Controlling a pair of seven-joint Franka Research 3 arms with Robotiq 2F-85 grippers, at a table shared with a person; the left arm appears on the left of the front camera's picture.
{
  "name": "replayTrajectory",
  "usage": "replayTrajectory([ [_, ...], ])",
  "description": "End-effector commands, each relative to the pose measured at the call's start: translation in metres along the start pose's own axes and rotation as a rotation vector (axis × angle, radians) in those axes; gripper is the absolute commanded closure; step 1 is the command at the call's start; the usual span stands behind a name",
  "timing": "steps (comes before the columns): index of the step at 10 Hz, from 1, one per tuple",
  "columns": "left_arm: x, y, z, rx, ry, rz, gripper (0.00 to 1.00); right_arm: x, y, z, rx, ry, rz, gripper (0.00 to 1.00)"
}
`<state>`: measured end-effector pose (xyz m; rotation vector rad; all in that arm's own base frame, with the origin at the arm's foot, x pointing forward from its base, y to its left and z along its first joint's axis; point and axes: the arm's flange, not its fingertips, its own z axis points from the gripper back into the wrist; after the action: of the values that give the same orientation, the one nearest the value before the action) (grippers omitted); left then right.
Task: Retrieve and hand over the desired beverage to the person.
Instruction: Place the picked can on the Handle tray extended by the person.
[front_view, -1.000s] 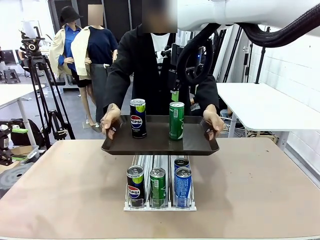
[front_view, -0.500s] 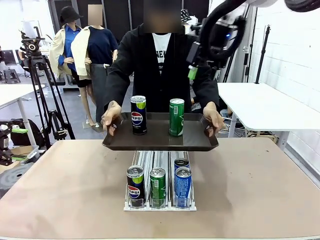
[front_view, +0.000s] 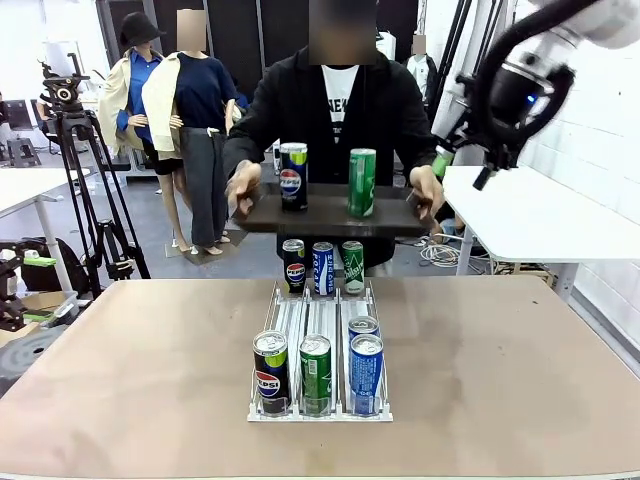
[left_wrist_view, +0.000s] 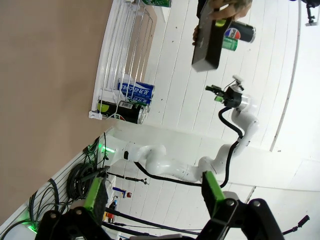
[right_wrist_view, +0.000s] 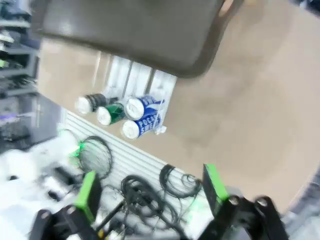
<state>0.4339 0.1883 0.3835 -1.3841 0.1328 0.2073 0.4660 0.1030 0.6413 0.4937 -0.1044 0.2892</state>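
Beverage cans in a white wire dispenser rack (front_view: 320, 405) wait on the tan table: at its near end a black Pepsi can (front_view: 270, 372), a green can (front_view: 315, 374) and a blue can (front_view: 365, 372), with another blue can just behind the last. At twelve o'clock the person (front_view: 340, 110) in a black jacket holds up a dark tray (front_view: 330, 215) bearing a Pepsi can (front_view: 293, 176) and a green can (front_view: 361, 182). The right gripper (front_view: 455, 160), at two o'clock beside the tray, hangs with jaws spread and empty; the left gripper (left_wrist_view: 150, 192) is likewise released. Which drink is wanted cannot be told. Such thin aluminium cans are likely moderately heavy if full, smooth and dentable; a grasp across the mid-body, kept upright, looks safest.
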Motion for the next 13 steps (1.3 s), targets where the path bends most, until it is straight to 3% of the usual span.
replayTrajectory([
  [1, -0.003, -0.002, 0.000, 0.007, 0.003, -0.002, 0.00, -0.052, -0.034, -0.013, 0.182, -0.141, -0.071, 0.00],
  [3, -0.003, -0.002, 0.000, 0.007, 0.003, -0.002, 0.00, -0.089, -0.072, 0.000, 0.312, -0.251, -0.175, 0.00],
  [4, -0.003, -0.002, 0.000, 0.007, 0.003, -0.002, 0.00, -0.101, -0.093, 0.012, 0.301, -0.295, -0.220, 0.00],
  [6, -0.003, -0.002, 0.000, 0.007, 0.003, -0.002, 0.00, -0.110, -0.151, 0.024, 0.374, -0.309, -0.302, 0.00],
  [8, -0.003, -0.002, 0.000, 0.007, 0.003, -0.002, 0.00, -0.103, -0.200, 0.002, 0.435, -0.267, -0.377, 0.00],
  [11, -0.003, -0.002, 0.000, 0.007, 0.003, -0.002, 0.00, -0.104, -0.225, -0.039, 0.524, -0.219, -0.377, 0.00],
  [13, -0.003, -0.002, 0.000, 0.007, 0.003, -0.002, 0.00, -0.124, -0.241, -0.056, 0.633, -0.293, -0.393, 0.00],
])
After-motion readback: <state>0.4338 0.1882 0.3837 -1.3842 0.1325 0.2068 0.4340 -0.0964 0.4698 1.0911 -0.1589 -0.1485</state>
